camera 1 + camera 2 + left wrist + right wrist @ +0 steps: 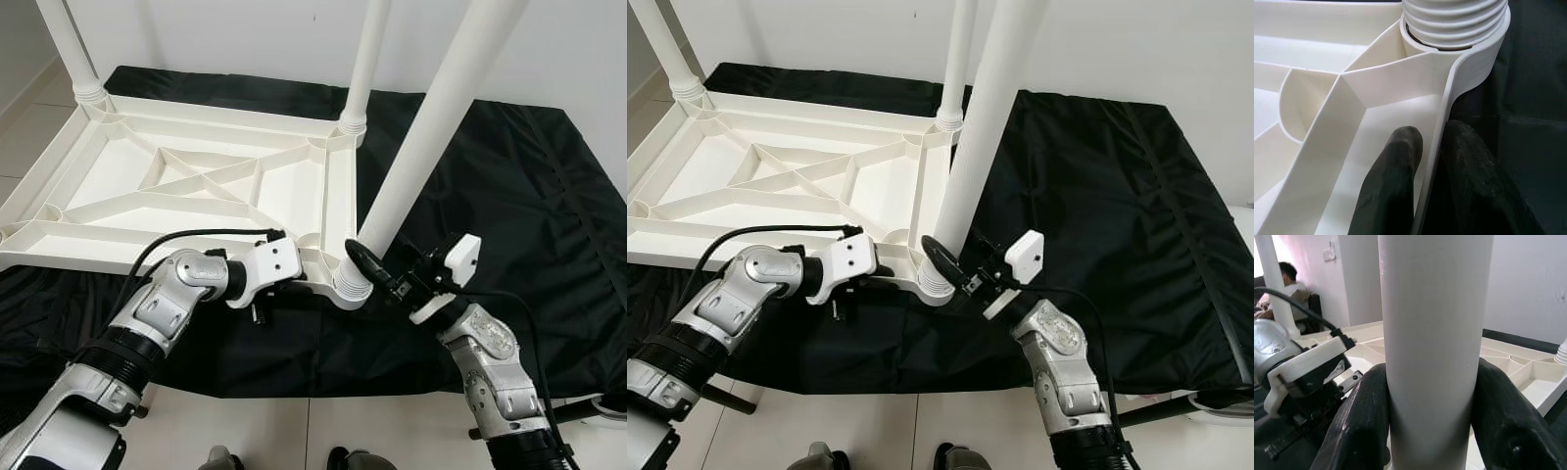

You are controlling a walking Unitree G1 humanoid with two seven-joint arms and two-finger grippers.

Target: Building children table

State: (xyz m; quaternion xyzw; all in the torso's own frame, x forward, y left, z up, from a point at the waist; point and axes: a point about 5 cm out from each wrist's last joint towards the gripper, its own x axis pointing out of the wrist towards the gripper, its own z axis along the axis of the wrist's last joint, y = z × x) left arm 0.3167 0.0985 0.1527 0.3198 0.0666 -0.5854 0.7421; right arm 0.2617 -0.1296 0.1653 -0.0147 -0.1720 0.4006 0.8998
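Your right gripper (1430, 421) clamps the white plastic table leg (431, 127) standing in the upturned white tabletop's (167, 186) near corner socket; your left gripper (1432, 166) pinches the adjoining rim, over black cloth (509, 196).

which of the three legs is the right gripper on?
The near leg, at the tabletop corner closest to the robot. The right gripper clamps it just above its socket; the two far legs stand untouched.
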